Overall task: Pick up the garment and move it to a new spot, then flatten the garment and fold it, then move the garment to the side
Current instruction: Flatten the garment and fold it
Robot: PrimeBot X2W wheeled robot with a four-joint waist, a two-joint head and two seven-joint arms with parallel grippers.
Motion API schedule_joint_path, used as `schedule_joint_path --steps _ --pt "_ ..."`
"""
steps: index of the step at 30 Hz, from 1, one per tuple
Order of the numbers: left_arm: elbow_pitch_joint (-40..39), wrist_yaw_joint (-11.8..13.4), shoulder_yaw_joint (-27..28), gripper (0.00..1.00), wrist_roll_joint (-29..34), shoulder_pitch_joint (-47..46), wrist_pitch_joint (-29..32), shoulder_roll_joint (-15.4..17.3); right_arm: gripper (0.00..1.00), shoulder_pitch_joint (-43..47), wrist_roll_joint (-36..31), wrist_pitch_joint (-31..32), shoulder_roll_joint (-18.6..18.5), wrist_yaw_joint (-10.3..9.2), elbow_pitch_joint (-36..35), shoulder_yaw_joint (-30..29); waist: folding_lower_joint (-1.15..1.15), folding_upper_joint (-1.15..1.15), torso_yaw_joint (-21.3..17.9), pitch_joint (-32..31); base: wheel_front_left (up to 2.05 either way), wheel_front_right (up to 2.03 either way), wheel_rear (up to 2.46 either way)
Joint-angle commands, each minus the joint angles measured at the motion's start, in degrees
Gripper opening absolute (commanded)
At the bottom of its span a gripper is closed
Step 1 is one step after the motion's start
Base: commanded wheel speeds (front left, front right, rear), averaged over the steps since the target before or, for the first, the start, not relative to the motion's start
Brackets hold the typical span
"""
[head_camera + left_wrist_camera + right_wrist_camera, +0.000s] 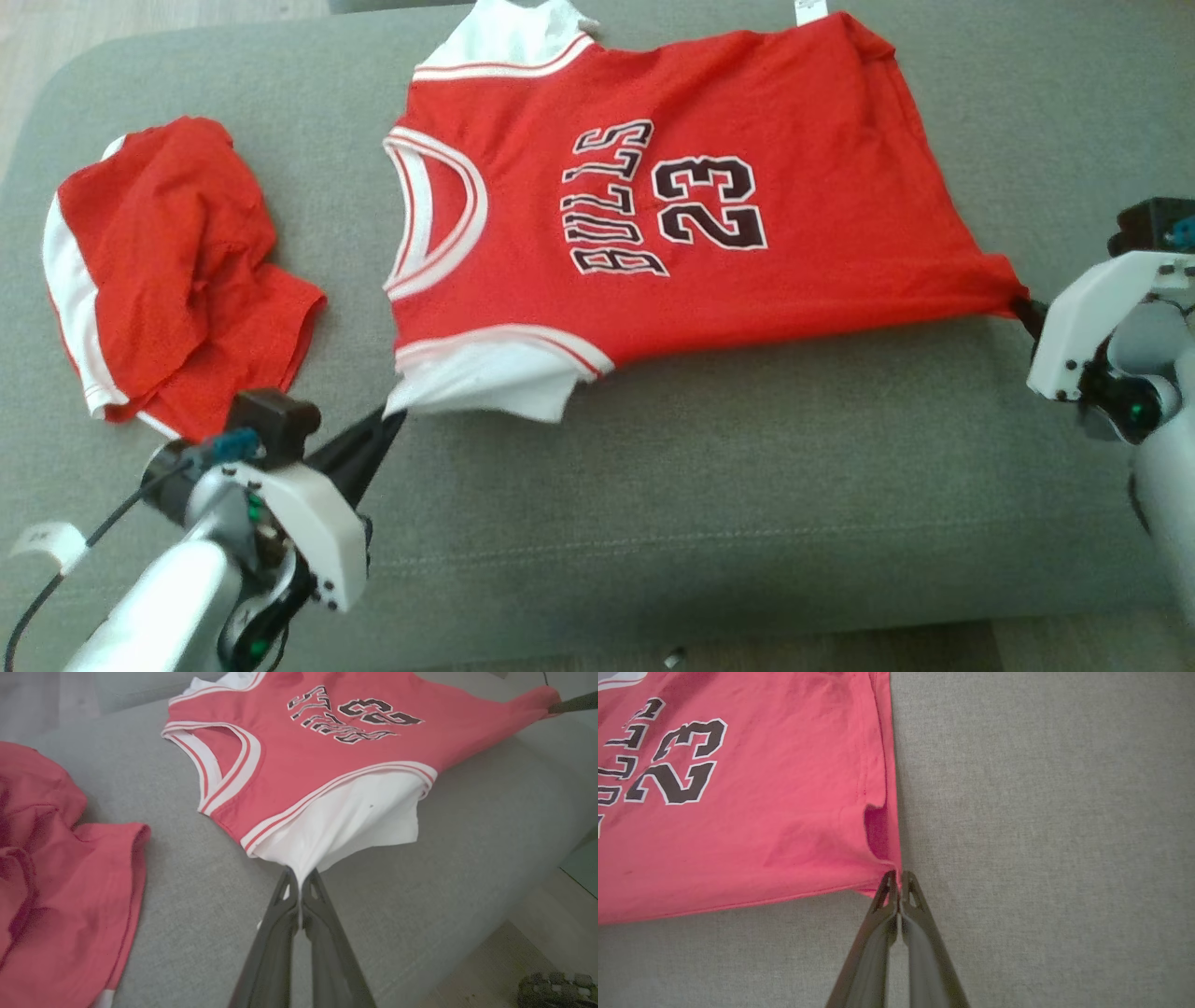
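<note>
flattening step, i judge. the left gripper [392, 418] is pinching the jersey [709, 215] by its white sleeve [345, 821], and the right gripper [1025, 308] is pinching the hem corner [882, 877]. the jersey is lying stretched between both tips on the couch [747, 485]. the next move is probably calling for an even pull, then release.

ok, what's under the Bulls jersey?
The Bulls jersey lies on the grey cushion. White sleeve fabric pokes out from under both armholes; the left gripper pinches the near one. Anything beneath the red body is covered.
</note>
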Motion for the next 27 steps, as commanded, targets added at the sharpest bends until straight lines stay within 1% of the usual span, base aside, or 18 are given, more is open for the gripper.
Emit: schedule_joint_path --steps 1,2,5,9,15,18,24,27 --pt "-2.4 0.0 1.5 0.0 -1.2 -1.2 1.1 3.6 0.0 0.5 1.0 1.0 -2.4 0.2 -3.0 1.4 0.01 0.0 -0.2 -0.3 0.0 0.0 0.0" --pt "-2.4 0.0 1.5 0.0 -1.2 -1.2 1.1 3.6 0.0 0.5 1.0 1.0 -2.4 0.2 -3.0 1.4 0.01 0.0 -0.2 -0.3 0.0 0.0 0.0" --pt "-3.9 0.0 -0.6 0.0 -3.3 -0.1 3.1 5.6 0.0 2.3 2.1 3.8 -4.0 0.2 -4.9 3.7 0.01 0.0 -0.5 -1.2 0.0 0.0 0.0" --pt "-5.5 0.0 -2.3 0.0 -6.0 1.5 5.3 8.0 0.0 5.1 3.8 8.0 -6.7 0.2 -8.1 7.2 0.01 0.0 -0.8 -2.6 0.0 0.0 0.0" --pt "-9.3 0.0 -5.5 0.0 -10.5 4.0 8.7 11.7 0.0 9.0 8.0 14.1 -10.5 0.2 -13.8 11.0 0.01 0.0 -1.1 -4.7 0.0 0.0 0.0" --pt "-11.2 0.0 -5.6 0.0 -14.6 5.6 10.4 12.2 0.0 11.4 11.5 18.2 -12.3 0.2 -17.1 12.4 0.01 0.0 -1.2 -5.6 0.0 0.0 0.0" --pt "-15.5 0.0 -6.8 0.0 -19.2 8.2 15.3 15.3 0.0 15.8 16.2 24.9 -16.7 0.2 -24.0 14.2 0.01 0.0 -1.6 -6.2 0.0 0.0 0.0" --pt "-17.3 0.2 -6.2 0.0 -20.5 8.6 16.4 16.7 0.0 16.8 17.4 26.6 -18.7 0.2 -27.2 14.0 0.01 0.0 -1.9 -5.6 0.0 0.0 0.0"
